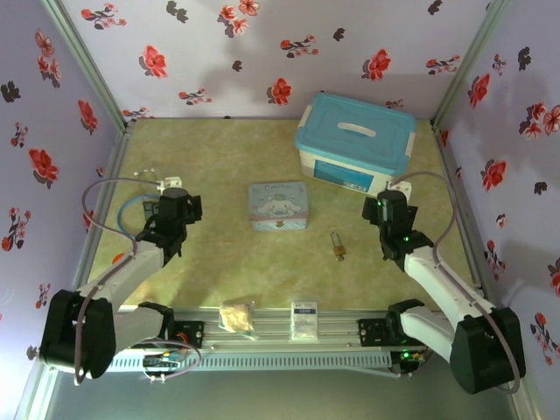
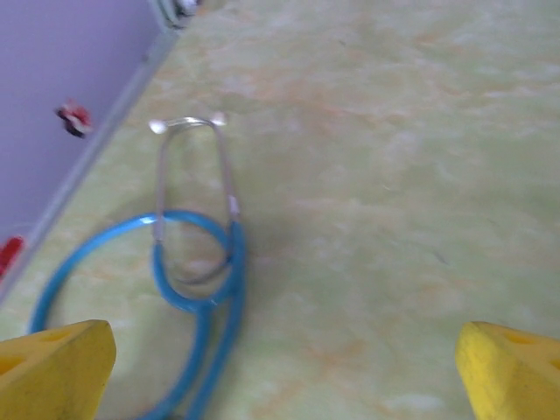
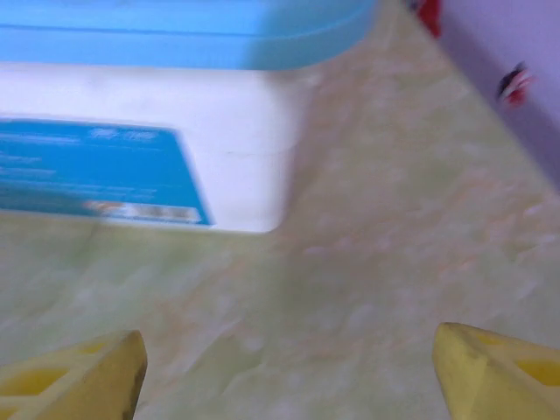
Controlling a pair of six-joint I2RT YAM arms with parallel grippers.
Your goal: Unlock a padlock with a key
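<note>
The small brass padlock (image 1: 338, 251) lies on the yellow-green table, right of centre, its thin shackle pointing away from the arms. I cannot make out the key; it is out of view. My left gripper (image 1: 173, 206) hovers far to the padlock's left. In the left wrist view it (image 2: 284, 372) stands open, yellow fingertips (image 2: 57, 363) wide apart over the table. My right gripper (image 1: 388, 208) sits just up and right of the padlock. The right wrist view shows it (image 3: 289, 372) open, with nothing between the fingertips (image 3: 490, 367).
A pale blue cartoon tin (image 1: 278, 206) stands mid-table. A white box with a blue lid (image 1: 354, 140) sits at the back right, close ahead of the right gripper (image 3: 140, 149). A blue stethoscope (image 2: 197, 254) lies before the left gripper. A small bag (image 1: 236, 315) and a white card (image 1: 304, 319) rest on the front rail.
</note>
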